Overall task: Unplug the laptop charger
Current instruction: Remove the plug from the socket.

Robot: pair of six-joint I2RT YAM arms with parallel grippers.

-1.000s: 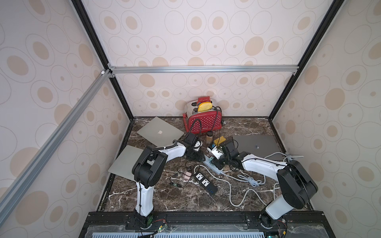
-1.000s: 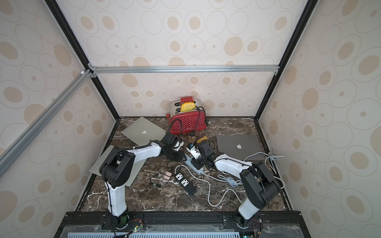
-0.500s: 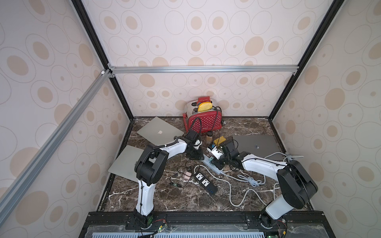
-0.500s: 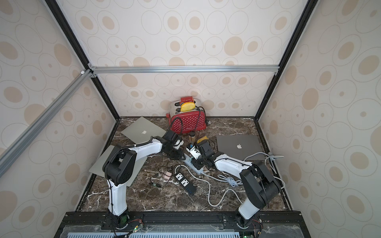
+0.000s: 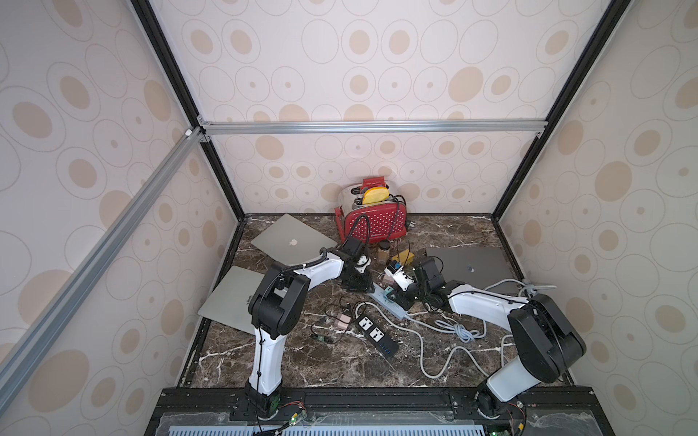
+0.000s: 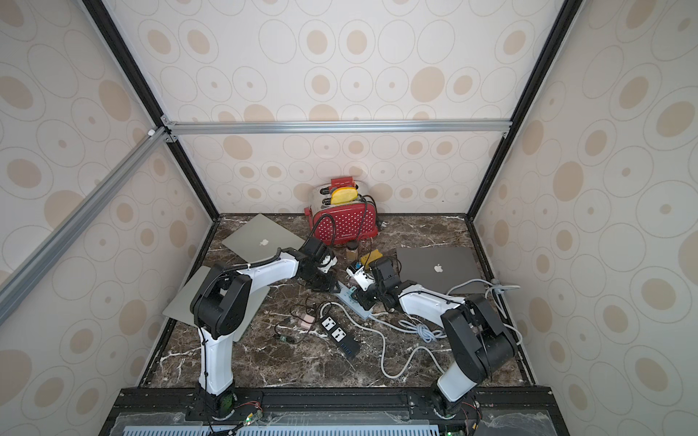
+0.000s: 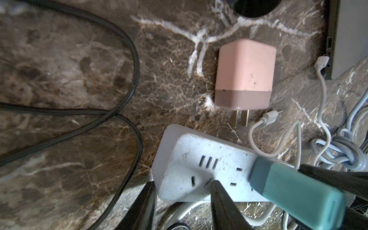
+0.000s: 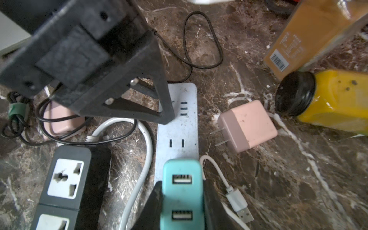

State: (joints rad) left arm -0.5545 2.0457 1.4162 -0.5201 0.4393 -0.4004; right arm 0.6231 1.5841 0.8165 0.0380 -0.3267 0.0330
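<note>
2 arms: both reach in low over the table [image 5: 302, 362] and meet mid-table at the white strip [image 5: 391, 306], wrists bent down.
L arm [image 5: 321, 270]: comes in from near-left; L gripper [image 5: 357, 281] points down at the strip's cord-free end.
R arm [image 5: 483, 302]: forearm lies low from near-right; R gripper [image 5: 396, 298] is tipped down over the strip's middle.
Room: tight. Pink plug [image 8: 247, 125] lies loose just beside the strip, prongs toward it. Yellow jar [image 8: 338, 101] lies on its side near that. USB lead [image 8: 237, 201] is on the same side, black strip [image 8: 67, 179] just beside on the other. One bare socket pair sits betw. L fingertip and charger.
L gripper grip: fingers apart, nothing held. One fingertip [image 7: 217, 191] rests on the strip's face; the other is off its edge, over the table.
R gripper grip: clamped on the charger [image 8: 182, 179], a finger each side.
Charger: teal, 2 USB ports, base against the strip's face, mid-table.
</note>
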